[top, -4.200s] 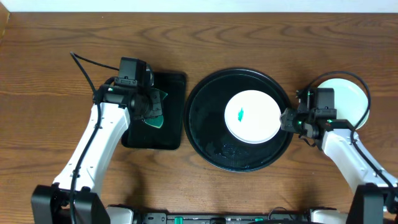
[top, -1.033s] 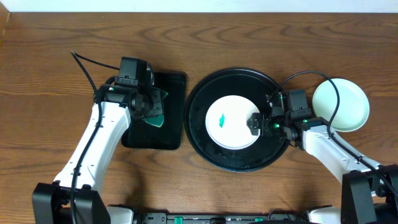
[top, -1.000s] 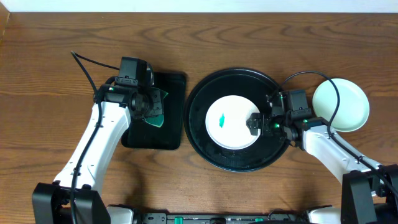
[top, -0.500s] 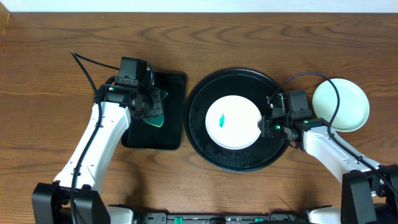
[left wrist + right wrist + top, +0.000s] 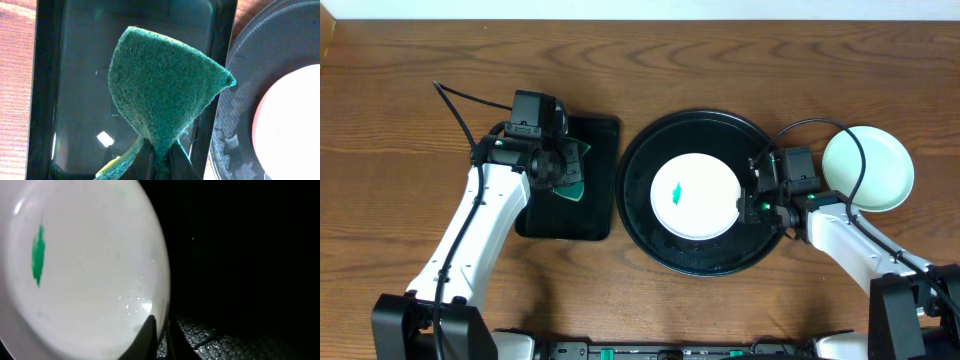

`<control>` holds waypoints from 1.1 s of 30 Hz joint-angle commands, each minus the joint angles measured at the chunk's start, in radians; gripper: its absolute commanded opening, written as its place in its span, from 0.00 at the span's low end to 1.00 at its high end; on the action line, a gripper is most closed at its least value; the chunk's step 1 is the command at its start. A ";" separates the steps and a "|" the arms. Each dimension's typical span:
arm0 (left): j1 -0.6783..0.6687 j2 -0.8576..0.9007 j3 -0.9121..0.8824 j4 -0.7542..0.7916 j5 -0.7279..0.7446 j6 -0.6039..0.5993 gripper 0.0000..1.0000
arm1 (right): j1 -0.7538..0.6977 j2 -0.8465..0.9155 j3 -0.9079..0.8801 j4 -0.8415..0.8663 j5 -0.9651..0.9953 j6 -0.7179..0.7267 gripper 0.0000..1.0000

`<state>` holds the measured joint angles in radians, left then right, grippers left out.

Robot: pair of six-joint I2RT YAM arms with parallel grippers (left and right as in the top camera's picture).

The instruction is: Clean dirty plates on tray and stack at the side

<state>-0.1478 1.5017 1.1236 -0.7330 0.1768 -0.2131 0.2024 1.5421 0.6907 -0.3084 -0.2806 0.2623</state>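
Observation:
One dirty plate (image 5: 694, 195), white with a small green smear (image 5: 677, 192), lies on the round black tray (image 5: 705, 255). My right gripper (image 5: 745, 205) is shut on that plate's right rim; in the right wrist view the rim (image 5: 162, 300) runs between its dark fingers (image 5: 147, 337) and the smear (image 5: 38, 255) shows at the upper left. My left gripper (image 5: 560, 172) hovers over the rectangular black tray (image 5: 590, 215), shut on a green scouring sponge (image 5: 165, 97) that sticks up from its jaws.
A clean pale-mint plate (image 5: 869, 169) rests on the wooden table right of the round tray, just beyond my right arm. The rectangular tray sits close to the round tray's left rim. A black cable (image 5: 460, 100) trails behind the left arm.
My right gripper slid a little to the left with the plate and closed from wide open onto its right rim. The left arm stayed put.

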 commanded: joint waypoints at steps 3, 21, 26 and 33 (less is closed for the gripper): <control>-0.002 0.002 -0.007 0.003 -0.010 -0.009 0.08 | 0.009 0.003 -0.013 -0.002 -0.018 0.050 0.01; -0.002 0.002 -0.007 -0.002 -0.010 -0.009 0.08 | 0.009 0.003 -0.027 -0.013 -0.012 0.215 0.14; -0.002 0.002 -0.007 0.003 -0.010 -0.010 0.08 | 0.009 0.003 -0.027 0.038 0.012 0.208 0.31; -0.002 0.002 -0.007 0.002 -0.010 -0.010 0.08 | 0.033 0.003 -0.027 0.048 0.093 0.208 0.21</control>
<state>-0.1478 1.5017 1.1236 -0.7326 0.1764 -0.2131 0.2104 1.5421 0.6682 -0.2653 -0.2455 0.4652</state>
